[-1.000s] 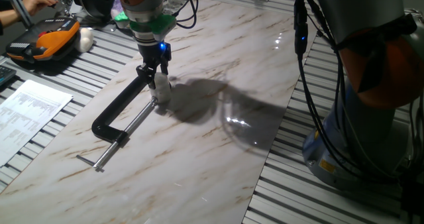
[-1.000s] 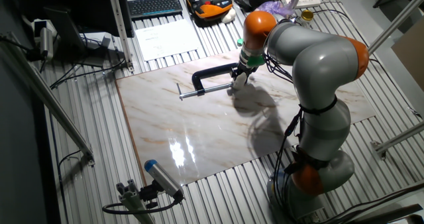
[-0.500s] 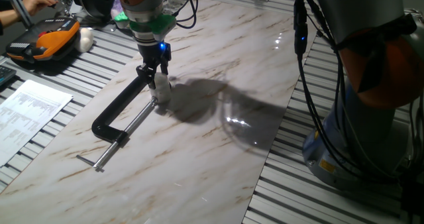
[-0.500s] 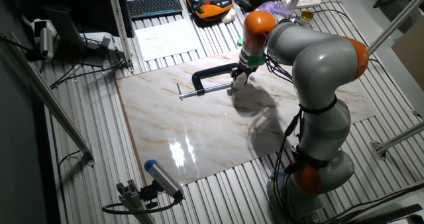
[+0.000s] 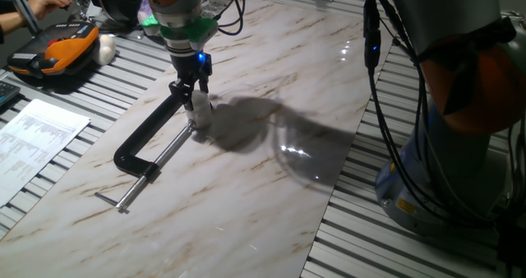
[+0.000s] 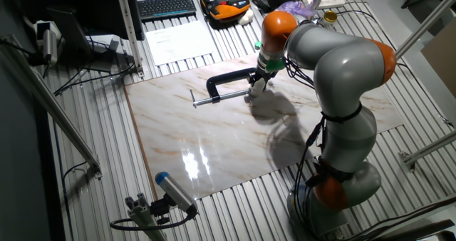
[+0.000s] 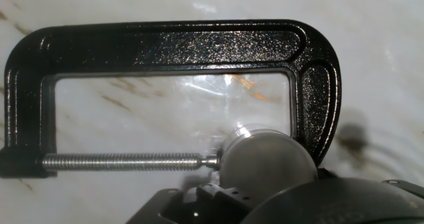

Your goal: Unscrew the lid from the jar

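Gripper [image 5: 196,99]: fingers pinched on lid [image 5: 200,107] | jar [image 5: 201,119]: upright on marble tabletop [image 5: 271,171], clamped in the far end of the black C-clamp [image 5: 148,142] | hand view: round lid [image 7: 265,161] against the clamp screw's tip [image 7: 211,162]

black C-clamp [image 5: 146,143] lies flat on marble table [image 5: 271,179], its frame end just beside the jaws, its screw [image 7: 122,161] pointing away | printed paper [image 5: 37,140] well apart from the jaws | orange case [image 5: 57,52] and white lump [image 5: 107,48] far behind the jaws | keyboard [image 6: 167,6] farther away
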Tool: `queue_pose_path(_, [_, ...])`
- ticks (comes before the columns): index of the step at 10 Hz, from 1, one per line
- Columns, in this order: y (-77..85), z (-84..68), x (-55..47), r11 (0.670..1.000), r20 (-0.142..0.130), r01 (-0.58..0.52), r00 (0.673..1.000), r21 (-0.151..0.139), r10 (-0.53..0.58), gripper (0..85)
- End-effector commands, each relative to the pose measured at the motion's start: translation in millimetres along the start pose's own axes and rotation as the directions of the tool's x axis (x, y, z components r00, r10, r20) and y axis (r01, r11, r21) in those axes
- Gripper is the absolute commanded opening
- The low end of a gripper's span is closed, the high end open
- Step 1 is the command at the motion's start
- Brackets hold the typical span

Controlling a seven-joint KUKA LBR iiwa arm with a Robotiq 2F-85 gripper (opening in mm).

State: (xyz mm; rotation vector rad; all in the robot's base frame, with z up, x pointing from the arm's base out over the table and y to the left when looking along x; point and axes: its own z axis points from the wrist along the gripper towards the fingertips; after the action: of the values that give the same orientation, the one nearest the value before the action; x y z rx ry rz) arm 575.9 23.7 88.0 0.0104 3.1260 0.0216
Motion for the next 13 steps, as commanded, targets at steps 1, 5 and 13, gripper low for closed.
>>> queue_pose_path(1, [0.0,0.0,0.1,1.000,-0.003,0.003,1.000,0.000,-0.003,34.0])
queue_pose_path(5, [0.2,-0.3,-0.1,1.000,-0.003,0.020,1.000,-0.006,-0.020,17.0])
queue_pose_path(13, [1.7,-0.7,0.1,0.996,0.005,0.086,0.996,-0.003,-0.086,17.0])
